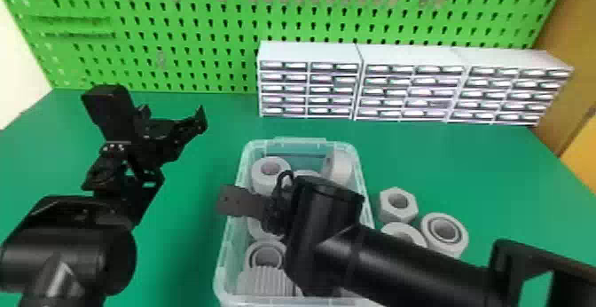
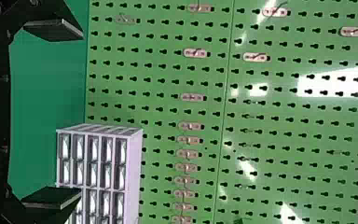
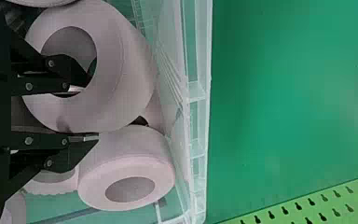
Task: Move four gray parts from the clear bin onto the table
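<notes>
My right gripper point(image 1: 241, 200) is over the clear bin point(image 1: 292, 141) in the head view, its forearm hiding much of the bin. In the right wrist view my right gripper point(image 3: 91, 107) is shut on the wall of a large gray ring point(image 3: 128, 70), one finger inside its hole and one outside. A second gray ring point(image 3: 163, 175) lies beside it. A gray hex nut point(image 1: 385, 208), a gray ring point(image 1: 461, 239) and another round gray part point(image 1: 390, 228) stand on the table right of the bin. My left gripper point(image 1: 173, 117) is parked open at left, empty point(image 2: 74, 114).
White drawer cabinets point(image 1: 306, 51) stand at the back of the green table point(image 1: 186, 248), before a green pegboard point(image 1: 177, 35). Several more gray parts point(image 1: 270, 166) are in the bin.
</notes>
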Controlling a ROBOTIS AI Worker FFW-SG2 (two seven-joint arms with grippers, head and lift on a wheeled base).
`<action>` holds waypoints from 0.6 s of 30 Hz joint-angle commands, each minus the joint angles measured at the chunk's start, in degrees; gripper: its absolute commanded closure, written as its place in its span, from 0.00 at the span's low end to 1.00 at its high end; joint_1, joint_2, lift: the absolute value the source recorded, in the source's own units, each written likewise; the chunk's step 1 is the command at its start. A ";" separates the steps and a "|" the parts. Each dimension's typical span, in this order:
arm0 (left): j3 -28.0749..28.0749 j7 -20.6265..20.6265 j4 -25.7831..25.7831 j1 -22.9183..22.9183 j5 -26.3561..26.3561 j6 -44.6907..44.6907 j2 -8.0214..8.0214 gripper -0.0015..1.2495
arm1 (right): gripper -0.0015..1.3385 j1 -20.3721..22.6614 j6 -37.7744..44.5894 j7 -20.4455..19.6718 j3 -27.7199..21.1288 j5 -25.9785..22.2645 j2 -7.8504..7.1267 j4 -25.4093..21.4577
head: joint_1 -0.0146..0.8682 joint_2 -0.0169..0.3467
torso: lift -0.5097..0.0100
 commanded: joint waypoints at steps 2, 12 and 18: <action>0.00 0.00 0.00 0.13 0.00 0.00 0.00 0.09 | 0.79 0.81 0.77 -0.02 -1.38 3.69 -0.20 -2.70 | 0.79 0.12 | 0.89; 0.26 0.00 -0.18 0.39 0.00 0.00 0.00 0.09 | 0.79 3.80 3.23 -0.02 -7.36 10.81 -0.55 -7.89 | 0.79 0.12 | 0.89; 0.26 0.00 -0.44 0.39 -0.70 0.00 0.00 0.09 | 0.79 4.94 4.28 -0.02 -10.79 12.83 -1.07 -10.88 | 0.79 0.12 | 0.89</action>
